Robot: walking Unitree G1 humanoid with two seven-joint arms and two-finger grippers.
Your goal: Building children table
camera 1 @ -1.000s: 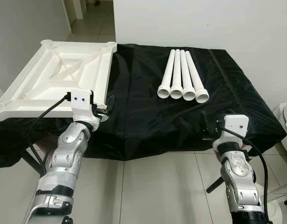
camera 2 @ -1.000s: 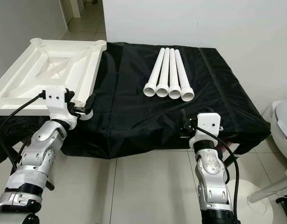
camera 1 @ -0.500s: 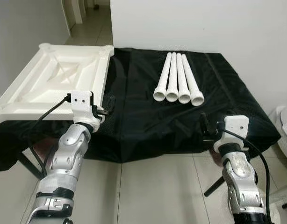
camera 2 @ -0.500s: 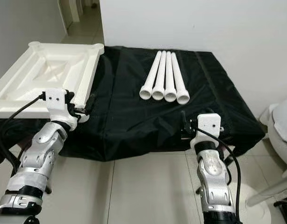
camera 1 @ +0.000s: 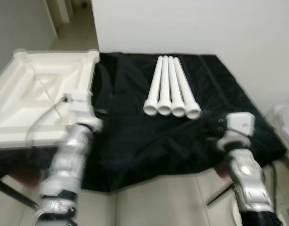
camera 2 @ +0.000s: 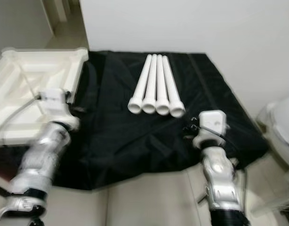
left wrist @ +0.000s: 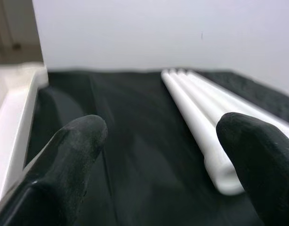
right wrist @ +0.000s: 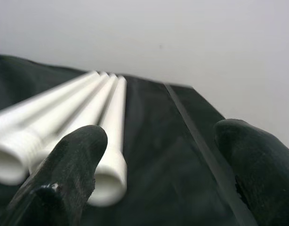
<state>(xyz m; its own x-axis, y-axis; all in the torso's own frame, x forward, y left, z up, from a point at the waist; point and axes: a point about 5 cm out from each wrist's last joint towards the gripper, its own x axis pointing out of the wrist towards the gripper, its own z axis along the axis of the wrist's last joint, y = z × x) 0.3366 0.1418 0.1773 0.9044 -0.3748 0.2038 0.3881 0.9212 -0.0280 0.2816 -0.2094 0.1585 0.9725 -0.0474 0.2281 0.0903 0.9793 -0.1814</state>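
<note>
Left gripper (left wrist: 158, 155): its two black fingers (left wrist: 69, 160) are wide apart and hold nothing; it hangs over the black cloth (camera 1: 135, 136), just beside the white table top (camera 1: 22, 101)
Right gripper (right wrist: 158, 160): its fingers (right wrist: 74, 160) are wide apart too and touch nothing; it is near the front edge of the cloth, close to the ends of the legs
Table top: big, white and square, lying upside down on the robot's left, partly on the cloth, with raised ribs inside
Table legs (camera 1: 172, 92): four white tubes lying side by side on the cloth, touching each other, wide ends toward the robot
Cloth: covers a table (camera 2: 149, 141) by a white wall (camera 1: 191, 23)
Picture: the head views are blurry
</note>
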